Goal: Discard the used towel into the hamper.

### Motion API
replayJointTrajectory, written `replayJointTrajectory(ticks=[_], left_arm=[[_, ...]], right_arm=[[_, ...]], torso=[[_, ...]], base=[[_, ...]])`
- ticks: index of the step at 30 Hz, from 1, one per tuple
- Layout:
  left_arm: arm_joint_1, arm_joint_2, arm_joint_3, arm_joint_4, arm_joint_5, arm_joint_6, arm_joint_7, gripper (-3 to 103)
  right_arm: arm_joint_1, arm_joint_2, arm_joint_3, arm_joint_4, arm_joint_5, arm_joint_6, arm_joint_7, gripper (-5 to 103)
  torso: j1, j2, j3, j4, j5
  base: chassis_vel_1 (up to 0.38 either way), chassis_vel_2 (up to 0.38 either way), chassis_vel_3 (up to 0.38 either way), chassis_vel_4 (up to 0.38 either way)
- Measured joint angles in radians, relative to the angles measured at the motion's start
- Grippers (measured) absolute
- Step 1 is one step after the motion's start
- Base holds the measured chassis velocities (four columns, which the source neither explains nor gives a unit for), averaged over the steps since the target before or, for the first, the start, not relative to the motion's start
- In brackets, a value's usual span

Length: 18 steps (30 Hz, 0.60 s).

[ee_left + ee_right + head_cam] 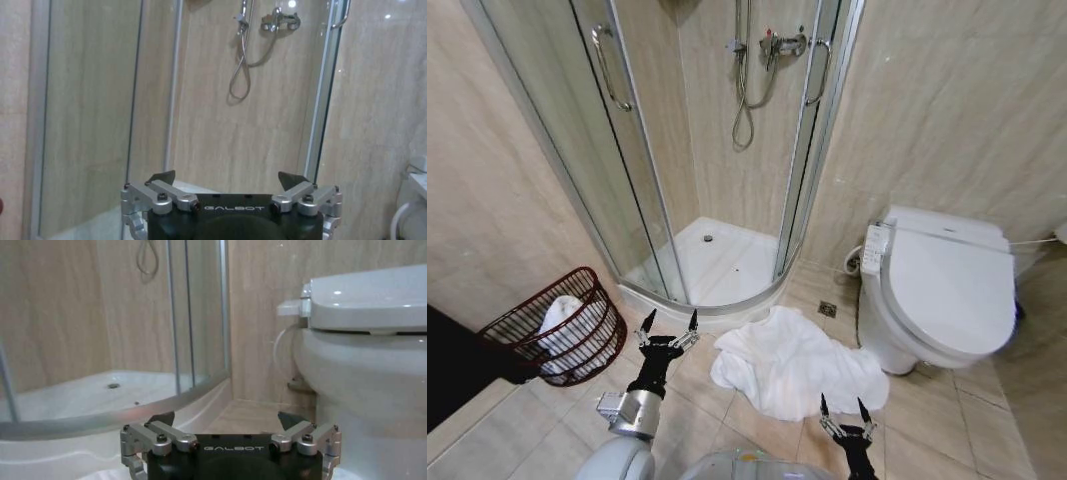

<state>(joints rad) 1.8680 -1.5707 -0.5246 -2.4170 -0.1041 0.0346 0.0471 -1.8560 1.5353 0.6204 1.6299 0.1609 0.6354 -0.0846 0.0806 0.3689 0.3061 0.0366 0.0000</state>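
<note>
Lying crumpled on the tiled floor [947,420], the white cloth towel [792,370] sits between both empty, spread-fingered grippers, left gripper [668,326] nearer the reddish-brown wire hamper [562,325], right gripper [847,410] low beside the towel's edge.

A glass shower stall [707,150] stands beside a white toilet [942,290].

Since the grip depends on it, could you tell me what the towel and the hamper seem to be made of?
The towel looks like soft white cloth, probably terry: it lies crumpled in loose folds on the tiled floor. The hamper appears to be thin dark reddish-brown wire, likely coated metal: open ribs let the white item inside show through. Both grippers, left and right, are open and hold nothing.
</note>
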Motion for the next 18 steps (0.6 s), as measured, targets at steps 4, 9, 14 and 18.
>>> replayJointTrajectory(ticks=[4, 9, 14, 18], left_arm=[[0.000, 0.000, 0.000, 0.000, 0.000, 0.000, 0.000, 100], [0.000, 0.000, 0.000, 0.000, 0.000, 0.000, 0.000, 100], [0.000, 0.000, 0.000, 0.000, 0.000, 0.000, 0.000, 100], [0.000, 0.000, 0.000, 0.000, 0.000, 0.000, 0.000, 100]], right_arm=[[0.010, 0.002, 0.010, -0.030, -0.012, 0.012, 0.026, 100], [0.022, -0.012, 0.017, -0.069, 0.012, 0.025, 0.024, 100], [0.036, -0.016, 0.019, -0.089, 0.034, 0.035, 0.012, 100], [0.054, -0.027, 0.007, -0.114, 0.092, -0.001, -0.023, 100]], torso=[[-0.001, -0.003, -0.002, 0.0000, 0.0000], [0.000, -0.002, -0.002, 0.0001, 0.0000], [0.001, -0.001, -0.001, 0.0000, 0.0003], [0.002, 0.001, 0.000, 0.0001, 0.0002]], base=[[-0.119, 0.134, 0.122, -0.119], [-0.153, 0.171, 0.159, -0.168], [-0.198, 0.186, 0.173, -0.183], [-0.138, 0.124, 0.076, -0.007]])
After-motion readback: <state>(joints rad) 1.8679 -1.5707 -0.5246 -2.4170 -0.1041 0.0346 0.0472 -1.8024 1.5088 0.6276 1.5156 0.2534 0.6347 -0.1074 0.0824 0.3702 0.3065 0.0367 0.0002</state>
